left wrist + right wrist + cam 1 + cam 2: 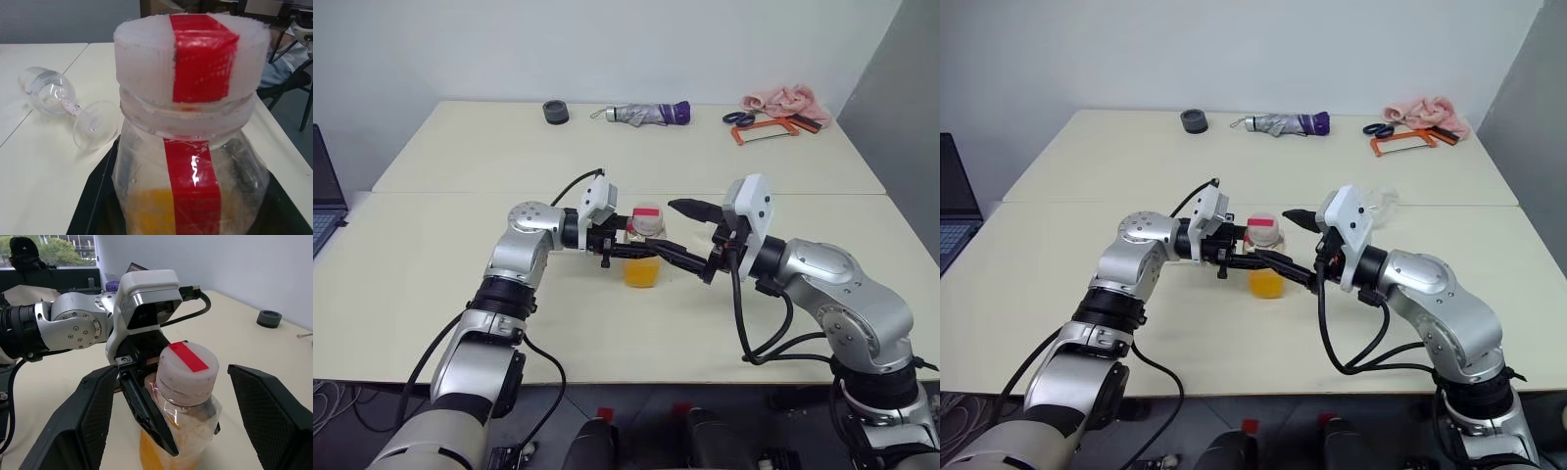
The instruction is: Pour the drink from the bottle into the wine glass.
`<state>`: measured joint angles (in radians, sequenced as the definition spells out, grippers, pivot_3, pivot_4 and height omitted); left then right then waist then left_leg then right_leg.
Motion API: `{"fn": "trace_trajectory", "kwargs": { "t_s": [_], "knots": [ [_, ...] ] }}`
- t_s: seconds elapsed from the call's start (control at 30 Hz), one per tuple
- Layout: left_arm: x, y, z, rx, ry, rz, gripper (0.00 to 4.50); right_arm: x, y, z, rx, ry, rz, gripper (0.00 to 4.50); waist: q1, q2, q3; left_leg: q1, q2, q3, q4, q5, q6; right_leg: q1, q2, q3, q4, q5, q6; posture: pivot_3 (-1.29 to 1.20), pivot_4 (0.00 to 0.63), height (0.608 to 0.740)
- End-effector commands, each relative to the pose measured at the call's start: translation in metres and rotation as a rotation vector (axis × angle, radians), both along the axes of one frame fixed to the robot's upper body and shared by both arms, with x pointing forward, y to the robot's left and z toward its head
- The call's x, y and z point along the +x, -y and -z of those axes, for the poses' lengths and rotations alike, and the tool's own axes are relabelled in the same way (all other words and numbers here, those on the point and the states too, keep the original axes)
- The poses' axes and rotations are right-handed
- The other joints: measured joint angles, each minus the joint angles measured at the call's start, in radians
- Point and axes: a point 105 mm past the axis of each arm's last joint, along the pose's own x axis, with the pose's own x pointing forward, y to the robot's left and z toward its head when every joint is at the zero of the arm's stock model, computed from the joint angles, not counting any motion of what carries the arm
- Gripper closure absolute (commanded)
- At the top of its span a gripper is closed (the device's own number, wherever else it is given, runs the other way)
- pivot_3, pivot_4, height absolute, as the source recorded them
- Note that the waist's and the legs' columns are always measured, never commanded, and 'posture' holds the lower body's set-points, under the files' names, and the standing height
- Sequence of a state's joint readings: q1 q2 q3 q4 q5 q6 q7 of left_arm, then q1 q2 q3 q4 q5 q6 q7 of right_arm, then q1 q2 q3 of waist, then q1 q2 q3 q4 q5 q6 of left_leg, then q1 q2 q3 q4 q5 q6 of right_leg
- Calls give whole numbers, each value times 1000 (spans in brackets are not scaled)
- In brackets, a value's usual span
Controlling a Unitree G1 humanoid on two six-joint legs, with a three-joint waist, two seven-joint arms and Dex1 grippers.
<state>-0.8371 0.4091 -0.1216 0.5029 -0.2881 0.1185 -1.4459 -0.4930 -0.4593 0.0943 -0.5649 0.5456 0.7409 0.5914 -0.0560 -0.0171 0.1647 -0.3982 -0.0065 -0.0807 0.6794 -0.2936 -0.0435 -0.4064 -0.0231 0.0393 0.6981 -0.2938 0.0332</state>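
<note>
Two grippers meet at the bottle (644,245). My left gripper (631,251) is clenched round its body just under the neck, holding it upright with the drink (642,271) settled low. My right gripper (171,396) stands spread wide, one finger either side of the cap (186,366), touching nothing yet. The wine glass (68,105) lies tipped on its side on the table (460,274), beyond the bottle from my left fingers, well apart.

Risks as I judge them: twisting the cap could spin the bottle in my left grip, since the plastic walls look soft, and squeezing harder may slop the drink out once open. Pouring cannot work until the glass stands upright, and it may roll.
</note>
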Motion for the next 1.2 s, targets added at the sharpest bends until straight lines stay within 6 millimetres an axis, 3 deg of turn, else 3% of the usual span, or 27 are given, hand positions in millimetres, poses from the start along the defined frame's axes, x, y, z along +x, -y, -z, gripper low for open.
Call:
{"fn": "trace_trajectory", "kwargs": {
  "t_s": [0.03,1.0,1.1,1.2],
  "knots": [
    [-1,2,-21,-22,85,19,2703,-2,3,-17,33,56,-17,680,0,0,0,0,0,0,0,0,0,0,0,0,0,0,0,0,150,740],
    [-2,5,-21,-18,96,38,2703,22,-26,-13,22,6,-74,680,-1,0,0,0,0,0,0,0,0,0,0,0,0,0,0,0,150,740],
    [-2,5,-21,-18,97,37,2703,22,-28,-11,13,8,-76,1268,-1,0,0,0,0,0,0,0,0,0,0,0,0,0,0,0,150,740],
    [-2,6,-21,-19,97,37,2703,21,-30,-11,12,13,-77,2280,-1,0,0,0,0,0,0,0,0,0,0,0,0,0,0,0,150,740]
  ]
}}
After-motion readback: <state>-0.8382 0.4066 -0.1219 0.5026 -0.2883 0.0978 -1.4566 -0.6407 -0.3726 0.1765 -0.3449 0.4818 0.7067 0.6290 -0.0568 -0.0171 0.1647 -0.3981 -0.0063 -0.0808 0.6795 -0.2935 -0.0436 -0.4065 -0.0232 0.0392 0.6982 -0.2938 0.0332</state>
